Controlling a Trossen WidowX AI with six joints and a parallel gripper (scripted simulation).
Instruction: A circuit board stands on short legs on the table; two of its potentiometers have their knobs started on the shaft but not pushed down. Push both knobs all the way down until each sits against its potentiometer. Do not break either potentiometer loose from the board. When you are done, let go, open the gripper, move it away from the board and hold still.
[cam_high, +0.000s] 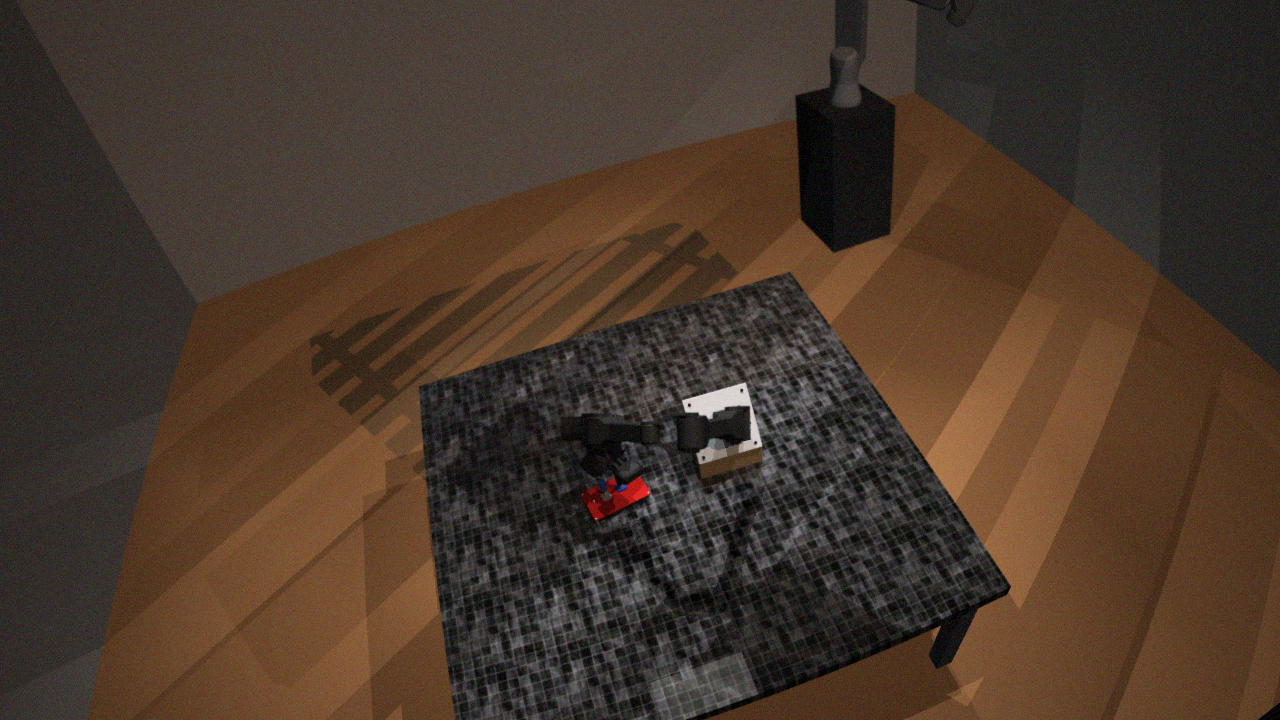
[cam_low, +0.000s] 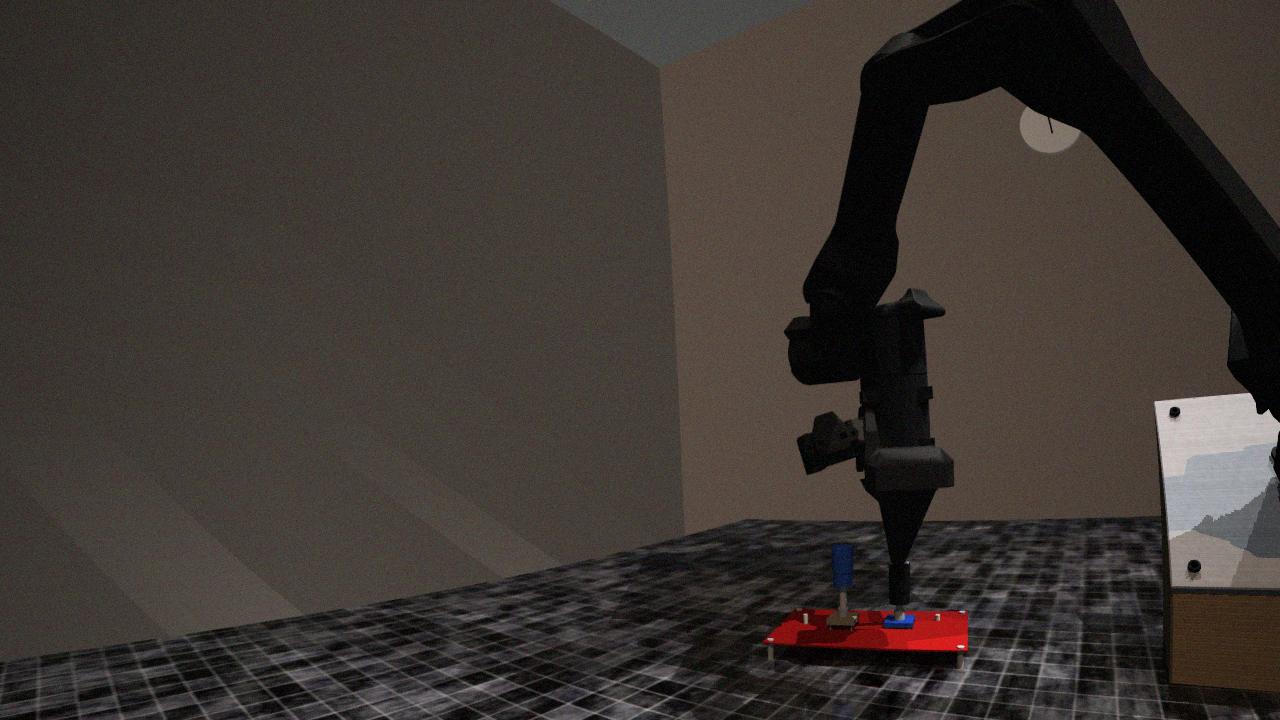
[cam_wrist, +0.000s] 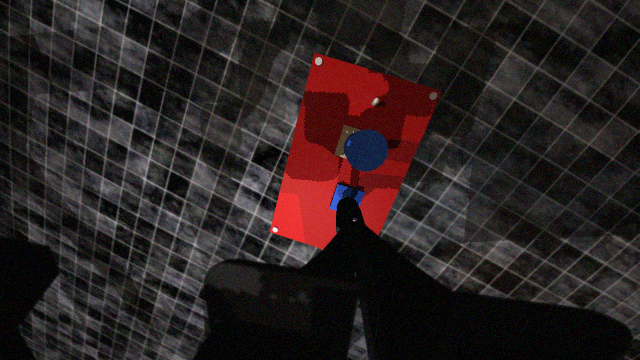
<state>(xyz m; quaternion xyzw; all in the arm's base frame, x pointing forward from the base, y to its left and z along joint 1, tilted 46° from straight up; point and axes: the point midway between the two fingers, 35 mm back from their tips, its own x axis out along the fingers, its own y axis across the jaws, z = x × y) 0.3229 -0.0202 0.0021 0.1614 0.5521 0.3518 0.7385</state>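
Observation:
A red circuit board (cam_high: 601, 506) (cam_low: 930, 632) (cam_wrist: 305, 210) stands on short legs on the dark tiled table (cam_high: 716, 573). A blue knob (cam_low: 842, 565) (cam_wrist: 366, 150) sits high on its shaft above a tan potentiometer (cam_low: 841, 619). A dark knob (cam_low: 899, 582) sits over a blue potentiometer (cam_low: 898, 621) (cam_wrist: 339, 199), with a short piece of shaft showing between them. My gripper (cam_low: 897, 557) (cam_wrist: 353, 228) (cam_high: 614, 472) is shut, points straight down, and its tips rest on top of the dark knob. In the wrist view the fingers hide that knob.
The arm's base sits on a white-topped wooden box (cam_high: 726, 404) (cam_low: 1217, 501) to the right of the board. A tall black pedestal (cam_high: 844, 170) stands on the floor beyond the table's far corner.

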